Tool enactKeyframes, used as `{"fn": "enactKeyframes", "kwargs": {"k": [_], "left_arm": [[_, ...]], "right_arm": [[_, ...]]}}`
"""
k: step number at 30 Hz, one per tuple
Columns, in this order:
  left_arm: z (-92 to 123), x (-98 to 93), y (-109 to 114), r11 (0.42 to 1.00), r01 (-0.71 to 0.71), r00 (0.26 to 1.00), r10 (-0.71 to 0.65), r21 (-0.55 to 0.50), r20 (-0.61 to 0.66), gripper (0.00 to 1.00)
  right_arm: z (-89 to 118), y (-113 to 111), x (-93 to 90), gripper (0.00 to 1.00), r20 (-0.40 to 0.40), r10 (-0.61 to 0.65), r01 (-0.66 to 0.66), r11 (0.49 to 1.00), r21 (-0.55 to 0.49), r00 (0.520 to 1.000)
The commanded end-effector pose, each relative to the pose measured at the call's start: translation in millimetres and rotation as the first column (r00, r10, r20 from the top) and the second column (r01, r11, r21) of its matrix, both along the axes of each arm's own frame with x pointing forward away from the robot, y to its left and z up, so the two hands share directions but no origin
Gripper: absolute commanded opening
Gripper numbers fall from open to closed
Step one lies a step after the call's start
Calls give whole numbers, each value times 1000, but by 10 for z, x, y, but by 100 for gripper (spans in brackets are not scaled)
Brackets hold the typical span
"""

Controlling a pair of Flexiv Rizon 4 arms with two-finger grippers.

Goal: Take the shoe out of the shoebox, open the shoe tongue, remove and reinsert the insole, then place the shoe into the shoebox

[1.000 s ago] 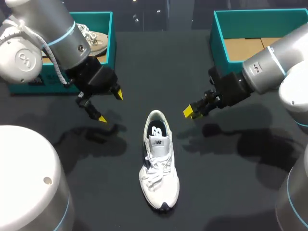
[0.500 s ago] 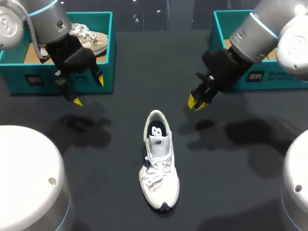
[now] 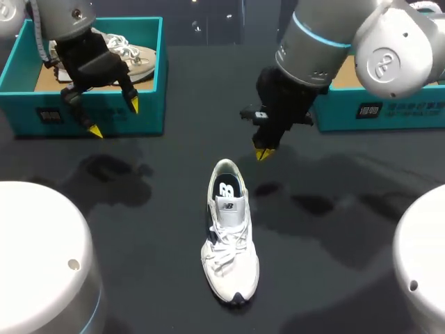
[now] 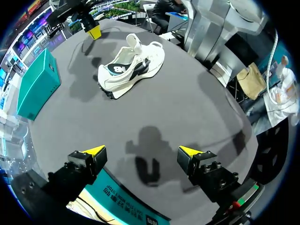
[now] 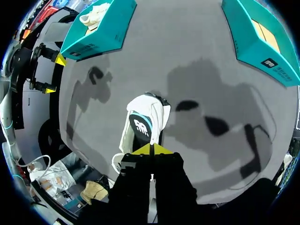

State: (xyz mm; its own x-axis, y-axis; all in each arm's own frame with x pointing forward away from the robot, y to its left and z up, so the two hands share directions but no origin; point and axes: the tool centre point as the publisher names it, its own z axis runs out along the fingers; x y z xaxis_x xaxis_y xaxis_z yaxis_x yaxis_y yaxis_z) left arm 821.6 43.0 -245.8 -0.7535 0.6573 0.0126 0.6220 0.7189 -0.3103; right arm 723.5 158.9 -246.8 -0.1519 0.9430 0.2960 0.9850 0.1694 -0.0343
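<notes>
Currently the white shoe [image 3: 229,236] stands on its sole on the black table [image 3: 160,278], outside both boxes. The left gripper [image 3: 112,117] is wide open and empty, in front of the left shoebox [image 3: 149,115]. The right gripper [image 3: 262,153] has its fingers pressed together on nothing, just behind the heel.

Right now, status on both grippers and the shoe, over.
Left gripper open, empty, before left shoebox. Right gripper shut, empty, above table near shoe heel. Shoe upright on table, unboxed. Second shoe in left shoebox.
</notes>
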Motion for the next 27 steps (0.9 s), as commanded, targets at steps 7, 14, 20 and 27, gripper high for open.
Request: {"fn": "enactKeyframes", "kwargs": {"k": [7,14,20,27], "left_arm": [[61,148,152,995,96,995,-97,26,29,100],[107,373,361,981,182,981,-186,69,57,100],[122,403,389,975,213,975,-216,69,50,100],[122,403,389,975,213,975,-216,69,50,100]], "right_arm": [[-56,294,-15,0,55,-28,33,994,-100,998],[-171,539,-120,0,117,-97,120,971,-205,988],[-221,592,-148,0,125,-136,166,945,-282,983],[-221,592,-148,0,125,-136,166,945,-282,983]]}}
